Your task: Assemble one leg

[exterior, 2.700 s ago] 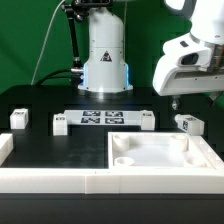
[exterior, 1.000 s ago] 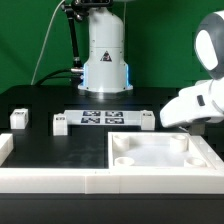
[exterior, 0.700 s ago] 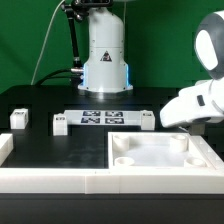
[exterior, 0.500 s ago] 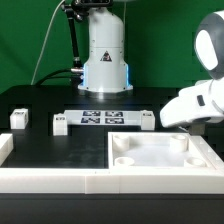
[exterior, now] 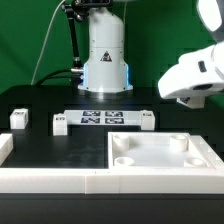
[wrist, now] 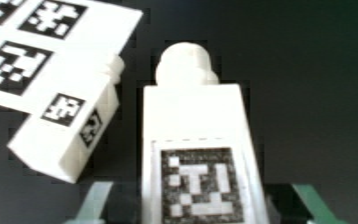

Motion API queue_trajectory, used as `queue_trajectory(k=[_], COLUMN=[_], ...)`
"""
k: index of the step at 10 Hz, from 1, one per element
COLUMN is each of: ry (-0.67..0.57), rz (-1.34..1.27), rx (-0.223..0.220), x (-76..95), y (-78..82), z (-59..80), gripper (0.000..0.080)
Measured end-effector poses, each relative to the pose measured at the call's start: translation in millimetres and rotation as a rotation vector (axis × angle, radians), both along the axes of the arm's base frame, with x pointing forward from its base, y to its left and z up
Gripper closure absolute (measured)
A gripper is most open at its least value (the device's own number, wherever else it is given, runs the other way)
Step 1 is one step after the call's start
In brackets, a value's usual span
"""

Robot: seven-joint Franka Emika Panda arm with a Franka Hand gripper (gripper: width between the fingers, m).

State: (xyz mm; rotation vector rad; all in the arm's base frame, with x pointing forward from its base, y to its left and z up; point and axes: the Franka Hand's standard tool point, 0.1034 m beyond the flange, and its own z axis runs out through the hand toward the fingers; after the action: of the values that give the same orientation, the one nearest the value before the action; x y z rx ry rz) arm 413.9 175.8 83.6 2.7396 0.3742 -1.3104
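Exterior view faced the robot base [exterior: 105, 55] across the table [exterior: 50, 148] from a distance; wrist view looked closely down over the leg [wrist: 194, 130], sharing the marker board [exterior: 102, 119].

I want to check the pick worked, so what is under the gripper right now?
In the wrist view the leg sits in the gripper, tag facing the camera, black table beneath. In the exterior view the white arm housing covers the fingers, but the leg shows just below it.

Leg [wrist: 197, 120] base cropped, claw [wrist: 197, 206] blurred, cut off
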Motion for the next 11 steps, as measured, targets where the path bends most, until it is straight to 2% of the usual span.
queue_trajectory(k=[1,2,7,8,10,11], ry=[-0.005,-0.074,-0.514,-0.561,-0.697,-0.778], rz=[0.001,-0.007,-0.032,-0.009,-0.031,-0.037], rx=[0.002,0.024,0.138,0.164,0.207,0.224], x=[-1.7,6.5,20.7,24.0,46.3,53.9], y=[0.6,4.4,8.1,-3.8,-26.1,-28.1], z=[-3.6,-9.5,-8.6,2.9,30.1,35.4], gripper=[0.0509,0.0509,0.0508,0.0508,0.0508,0.0508])
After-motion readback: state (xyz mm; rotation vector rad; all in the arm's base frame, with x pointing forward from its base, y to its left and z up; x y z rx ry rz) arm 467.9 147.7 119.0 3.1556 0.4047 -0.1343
